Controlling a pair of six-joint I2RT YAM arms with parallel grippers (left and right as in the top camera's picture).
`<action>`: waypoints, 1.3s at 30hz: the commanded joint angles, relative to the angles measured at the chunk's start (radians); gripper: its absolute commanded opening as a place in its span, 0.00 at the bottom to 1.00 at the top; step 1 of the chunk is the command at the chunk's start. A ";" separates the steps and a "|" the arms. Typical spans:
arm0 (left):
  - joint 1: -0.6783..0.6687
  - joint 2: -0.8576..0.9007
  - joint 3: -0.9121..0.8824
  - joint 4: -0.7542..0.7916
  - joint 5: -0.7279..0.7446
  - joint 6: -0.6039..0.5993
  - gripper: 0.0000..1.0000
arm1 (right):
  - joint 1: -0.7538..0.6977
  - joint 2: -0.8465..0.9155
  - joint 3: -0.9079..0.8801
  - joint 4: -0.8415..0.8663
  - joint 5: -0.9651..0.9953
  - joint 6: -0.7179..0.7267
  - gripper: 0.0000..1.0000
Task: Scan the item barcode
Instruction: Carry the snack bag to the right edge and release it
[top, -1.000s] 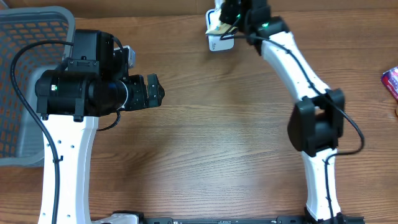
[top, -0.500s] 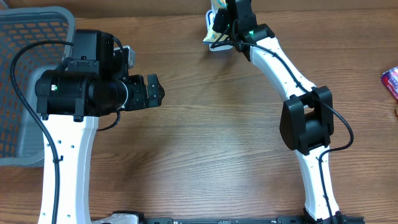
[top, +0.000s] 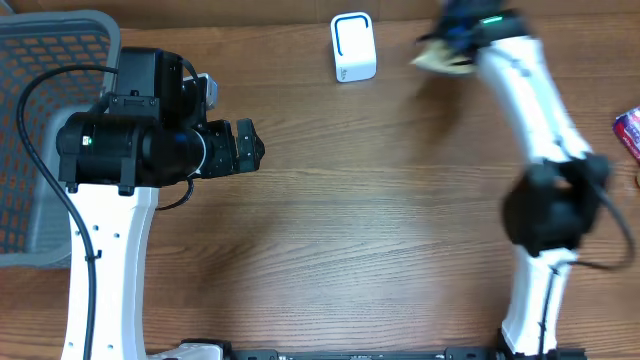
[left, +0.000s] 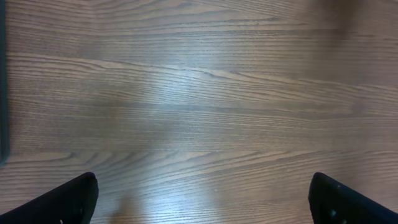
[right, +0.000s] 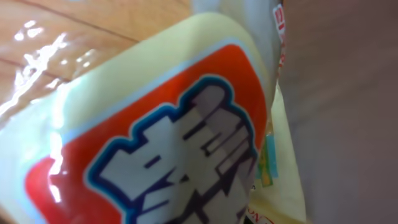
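Right gripper (top: 450, 40) is pinching a yellow-and-red snack packet (right: 168, 143), hanging blurred above the table (top: 350, 230), near the white scanner (top: 353, 47) on its right side; left gripper (top: 248, 147) is waiting, spread wide and holding nothing; the scanning step seems to be done; next, the packet needs setting down away from the scanner.

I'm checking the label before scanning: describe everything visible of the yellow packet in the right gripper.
The glossy pale yellow plastic packet carries a red panel edged blue and white, with blurred grey lettering. Overhead it is blurred, pinched in the shut right gripper near the wooden table's far edge, right of the white blue-trimmed scanner and apart from it. No barcode shows.
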 joint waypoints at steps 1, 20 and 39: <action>-0.002 -0.002 0.002 0.002 -0.010 0.008 1.00 | -0.164 -0.131 0.055 -0.077 0.104 0.078 0.04; -0.002 -0.002 0.002 0.002 -0.010 0.008 1.00 | -0.821 -0.126 -0.274 -0.087 0.001 0.117 0.24; -0.002 -0.002 0.002 0.001 -0.010 0.008 1.00 | -0.801 -0.363 -0.230 -0.200 -0.344 -0.065 1.00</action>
